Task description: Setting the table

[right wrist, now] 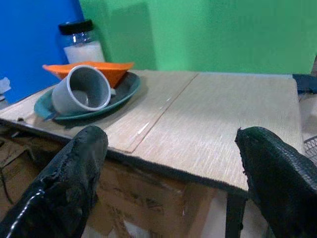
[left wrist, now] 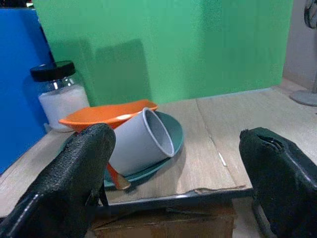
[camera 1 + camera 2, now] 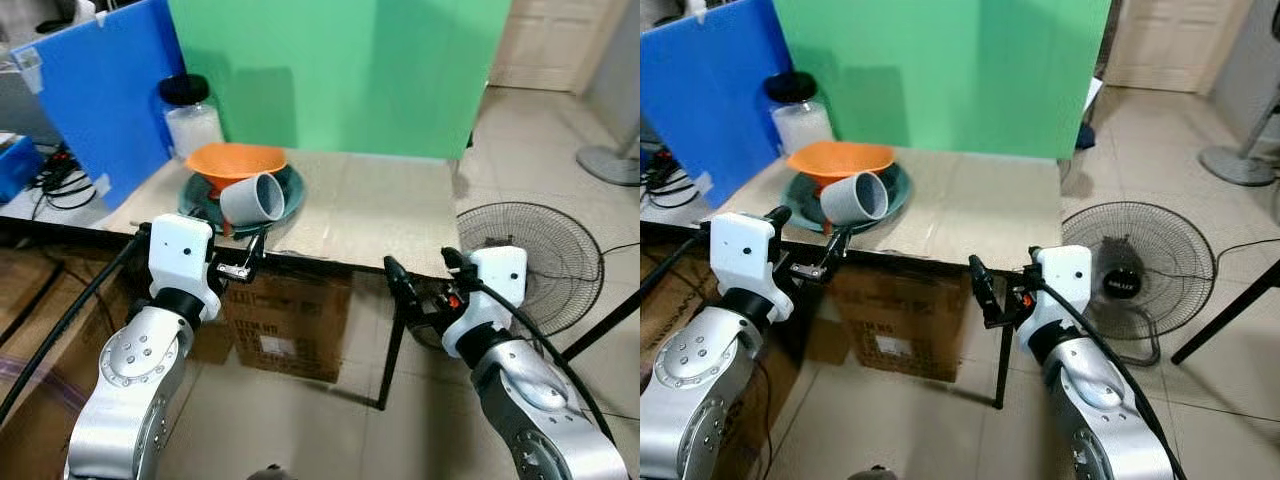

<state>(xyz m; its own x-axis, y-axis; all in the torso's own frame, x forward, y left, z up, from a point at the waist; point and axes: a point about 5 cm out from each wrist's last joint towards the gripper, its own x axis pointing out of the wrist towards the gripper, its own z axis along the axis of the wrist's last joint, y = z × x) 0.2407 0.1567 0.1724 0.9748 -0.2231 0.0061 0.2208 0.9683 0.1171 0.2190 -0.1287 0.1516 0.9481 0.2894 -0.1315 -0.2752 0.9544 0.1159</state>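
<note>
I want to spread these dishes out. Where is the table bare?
The table is bare from the teal plate rightward to its right edge, back to the green board. The left end is crowded: grey cup and orange bowl stacked on the plate, jar behind.

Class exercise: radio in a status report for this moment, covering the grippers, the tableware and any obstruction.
Left gripper and right gripper open, empty, at the table's near edge. Grey cup tipped on the green plate, against the orange bowl. Jar behind; approach unobstructed.
</note>
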